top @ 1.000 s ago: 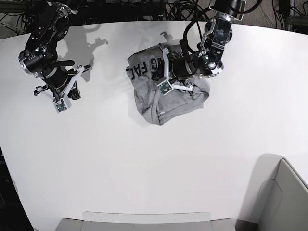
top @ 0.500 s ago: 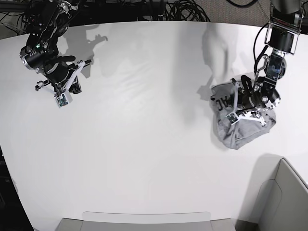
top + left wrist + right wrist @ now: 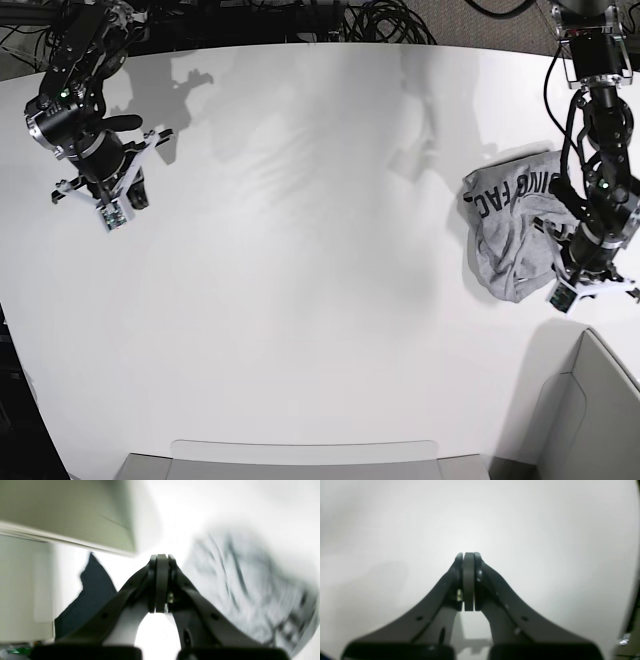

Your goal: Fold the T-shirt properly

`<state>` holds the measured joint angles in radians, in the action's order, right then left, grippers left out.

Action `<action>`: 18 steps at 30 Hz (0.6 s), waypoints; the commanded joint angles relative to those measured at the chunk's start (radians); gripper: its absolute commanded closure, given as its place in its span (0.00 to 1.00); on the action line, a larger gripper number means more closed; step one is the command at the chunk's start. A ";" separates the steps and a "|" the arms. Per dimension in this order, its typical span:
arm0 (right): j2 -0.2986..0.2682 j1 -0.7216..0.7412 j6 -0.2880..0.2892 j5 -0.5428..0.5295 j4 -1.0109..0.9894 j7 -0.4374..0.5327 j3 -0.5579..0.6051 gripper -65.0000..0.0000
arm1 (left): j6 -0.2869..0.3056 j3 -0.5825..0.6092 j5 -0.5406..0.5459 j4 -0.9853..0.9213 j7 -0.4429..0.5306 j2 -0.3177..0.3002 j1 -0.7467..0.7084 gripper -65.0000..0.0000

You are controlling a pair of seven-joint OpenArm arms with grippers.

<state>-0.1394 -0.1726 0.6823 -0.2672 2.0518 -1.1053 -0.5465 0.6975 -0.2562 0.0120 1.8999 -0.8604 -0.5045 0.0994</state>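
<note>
The heather-grey T-shirt (image 3: 512,228) lies crumpled near the white table's right edge, with black lettering showing along its upper part. My left gripper (image 3: 608,283) hovers at the shirt's lower right edge. In the left wrist view it (image 3: 161,560) is shut with nothing seen between the fingertips, and the blurred shirt (image 3: 250,580) lies to its right. My right gripper (image 3: 95,195) is at the far left of the table, far from the shirt. In the right wrist view it (image 3: 469,557) is shut and empty over bare table.
A grey bin (image 3: 592,410) stands off the table's front right corner, close to my left gripper; it shows in the left wrist view (image 3: 75,512) too. A grey tray (image 3: 300,460) sits at the front edge. Cables (image 3: 385,20) lie behind the table.
My left arm has carried the shirt from the table's middle to its right edge. The gripper now sits at the shirt's lower right edge. The right arm drifted slightly left.
</note>
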 commanded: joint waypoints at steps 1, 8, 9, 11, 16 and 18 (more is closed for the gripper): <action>-0.016 -0.021 0.016 -0.027 0.017 0.057 0.018 1.00 | 0.001 -0.061 0.001 0.059 0.005 0.036 0.001 1.00; -0.164 -0.239 0.016 -0.027 0.020 0.310 0.138 1.00 | 0.001 -0.196 0.001 0.146 0.017 0.232 -0.194 1.00; -0.168 -0.269 0.016 -0.027 0.022 0.322 0.138 1.00 | 0.001 -0.196 0.001 0.146 0.019 0.258 -0.235 1.00; -0.176 -0.331 0.016 -0.028 0.022 0.324 0.130 1.00 | 0.001 -0.199 0.001 0.148 0.019 0.294 -0.316 1.00; -0.228 -0.520 0.016 -0.143 0.027 0.325 0.029 1.00 | 0.001 -0.266 0.001 0.152 0.019 0.358 -0.494 1.00; -0.269 -0.617 0.016 -0.267 0.027 0.325 -0.027 1.00 | 0.001 -0.297 0.001 0.152 0.019 0.360 -0.570 1.00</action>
<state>-0.3988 -0.7815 0.6827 -0.5205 2.0609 -0.8009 -0.5659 0.7025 -0.5446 0.0071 2.0319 -0.8612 -0.1371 -0.4660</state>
